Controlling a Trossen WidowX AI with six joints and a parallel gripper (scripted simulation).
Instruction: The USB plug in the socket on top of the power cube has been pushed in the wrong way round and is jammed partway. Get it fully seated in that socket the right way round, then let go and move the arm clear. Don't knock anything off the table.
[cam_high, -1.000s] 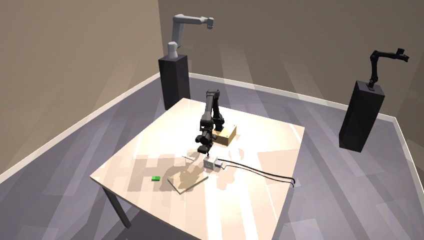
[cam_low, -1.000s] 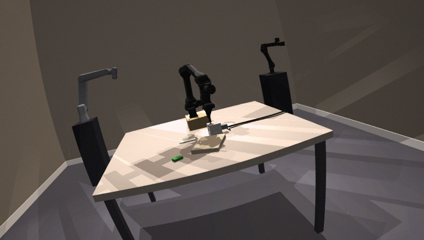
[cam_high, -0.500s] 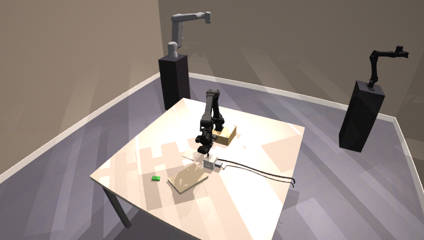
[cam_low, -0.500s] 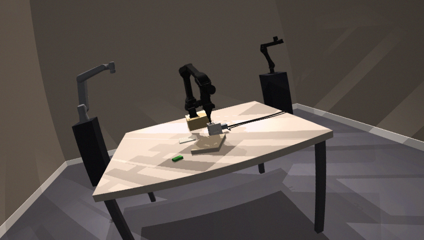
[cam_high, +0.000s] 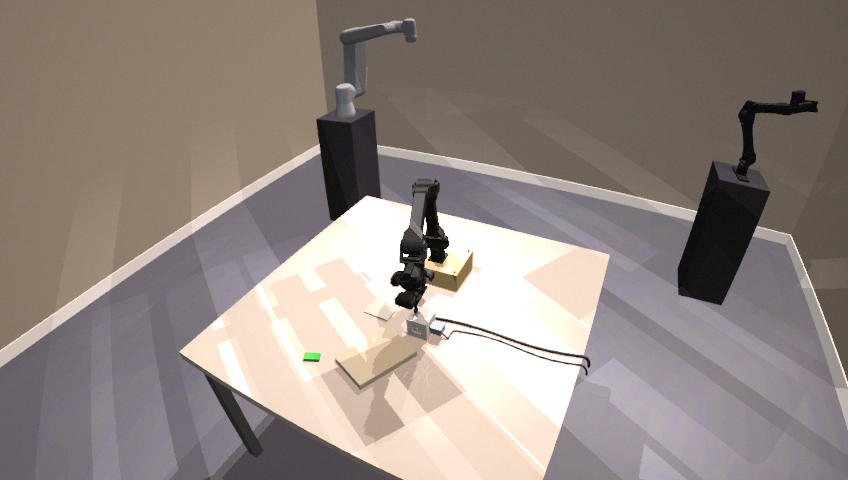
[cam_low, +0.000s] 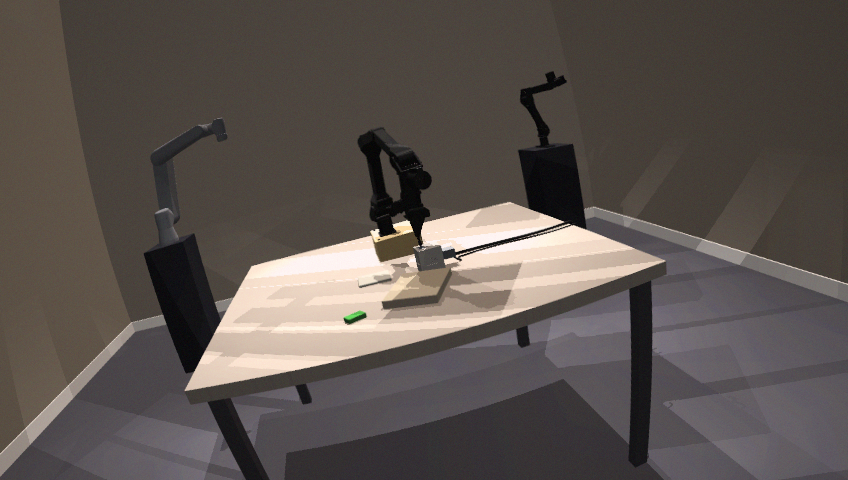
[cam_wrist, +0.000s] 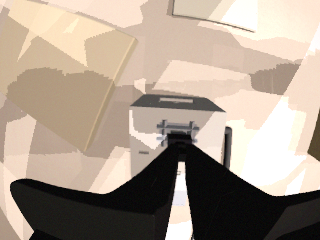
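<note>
The USB plug (cam_wrist: 178, 137) is at the top of the power cube (cam_high: 418, 328) (cam_low: 429, 258) (cam_wrist: 142, 125), and the gripper (cam_high: 415, 310) (cam_low: 420, 243) (cam_wrist: 182, 151) is pinching it tight from above. The tips hide much of it, so I can't tell how far in it goes or which way round it is. In the top view, going out from the cube, black cords (cam_high: 517, 342) (cam_low: 511, 239) run to about 3 o'clock, a tan board (cam_high: 376, 360) (cam_low: 417, 289) (cam_wrist: 60, 70) lies near 8 o'clock, and a thin white card (cam_high: 380, 310) (cam_low: 374, 280) (cam_wrist: 215, 10) lies at 10 o'clock. The yellow box (cam_high: 443, 278) (cam_low: 392, 246) under the arm is at 1 o'clock. Farther off, a little green block (cam_high: 311, 356) (cam_low: 354, 317) sits between 8 and 9 o'clock on the counter (cam_high: 505, 380) (cam_low: 285, 333) (cam_wrist: 275, 45).
</note>
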